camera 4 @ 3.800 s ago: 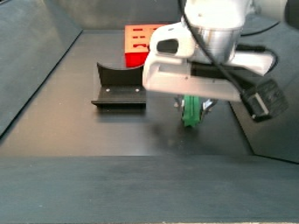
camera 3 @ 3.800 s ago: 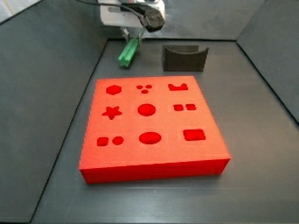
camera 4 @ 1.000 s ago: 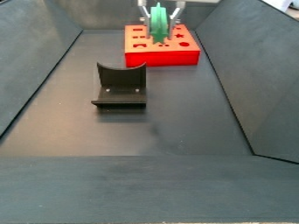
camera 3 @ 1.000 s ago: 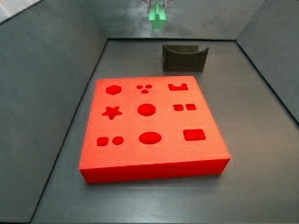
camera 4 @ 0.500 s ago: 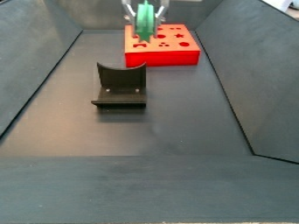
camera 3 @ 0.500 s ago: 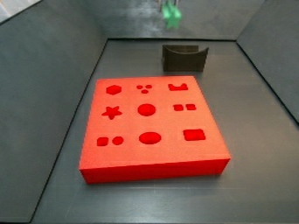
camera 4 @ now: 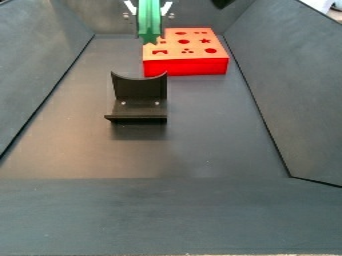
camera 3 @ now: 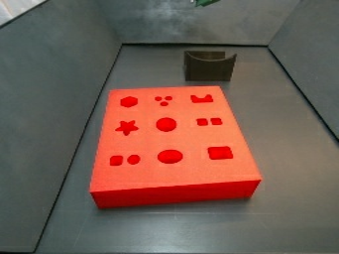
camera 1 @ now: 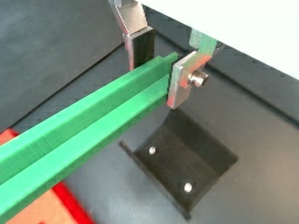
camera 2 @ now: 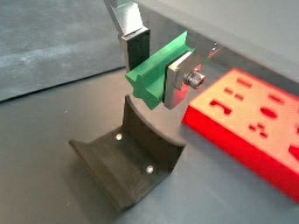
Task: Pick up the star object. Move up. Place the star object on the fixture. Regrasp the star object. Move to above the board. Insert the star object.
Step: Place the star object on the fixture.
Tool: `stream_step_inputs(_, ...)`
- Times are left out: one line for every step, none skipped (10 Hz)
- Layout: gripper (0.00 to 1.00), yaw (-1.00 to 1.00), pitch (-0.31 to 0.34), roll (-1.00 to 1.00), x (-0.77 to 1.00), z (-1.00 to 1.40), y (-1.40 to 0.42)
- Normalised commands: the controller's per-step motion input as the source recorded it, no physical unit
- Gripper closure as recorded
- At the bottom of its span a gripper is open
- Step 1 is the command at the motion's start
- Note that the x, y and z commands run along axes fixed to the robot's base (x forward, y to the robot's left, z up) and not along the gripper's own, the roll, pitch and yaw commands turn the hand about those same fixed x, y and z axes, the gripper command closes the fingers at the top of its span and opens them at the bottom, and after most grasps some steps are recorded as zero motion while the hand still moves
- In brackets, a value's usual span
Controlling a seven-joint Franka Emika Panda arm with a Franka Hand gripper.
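Observation:
In both wrist views my gripper (camera 1: 162,66) (camera 2: 158,68) is shut on the star object (camera 1: 87,131) (camera 2: 152,74), a long bright green prism held crosswise between the silver fingers. The fixture (camera 1: 181,166) (camera 2: 128,157), a dark notched block, lies on the floor below the gripper, well apart from the prism. In a side view the star object (camera 4: 148,22) hangs high at the top edge above the fixture (camera 4: 135,98); in a side view only its green tip (camera 3: 203,3) shows above the fixture (camera 3: 209,64). The red board (camera 3: 169,139) (camera 4: 185,52) (camera 2: 251,122) lies flat with its shaped holes up.
Grey sloping walls (camera 3: 73,60) (camera 4: 40,90) enclose the dark floor on all sides. The fixture stands a short way off the board's short edge. A corner of the board (camera 1: 52,206) shows in a wrist view.
The gripper, with the star object in it, has lifted off the floor and moved sideways along the top of both side views to a spot over the fixture.

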Motion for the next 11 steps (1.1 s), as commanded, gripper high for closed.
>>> stream_step_inputs(1.0, -0.01, 0.209, -0.94, 0.45, 0.0, 0.07)
stream_step_inputs(1.0, -0.05, 0.187, -0.73, 0.36, 0.0, 0.06)
stream_step_inputs(1.0, -0.07, 0.175, -0.62, 0.32, 0.0, 0.06)
stream_step_inputs(1.0, -0.09, 0.148, -0.41, 0.23, -0.01, 0.06)
stream_step_inputs(1.0, -0.1, 0.123, -0.25, 0.14, -0.01, 0.04)
stream_step_inputs(1.0, -0.18, 0.072, -1.0, 0.1, -1.0, 0.06)
stream_step_inputs(1.0, -0.18, 0.048, -1.0, 0.1, -1.0, 0.07)
stream_step_inputs(1.0, -0.18, 0.054, -1.0, 0.11, -1.0, 0.07)
stream_step_inputs(1.0, -0.19, 0.069, -1.0, 0.13, -1.0, 0.08)
stream_step_inputs(1.0, -0.19, 0.071, -1.0, 0.13, -1.0, 0.09)
stream_step_inputs(1.0, -0.2, 0.059, -1.0, 0.14, -1.0, 0.09)
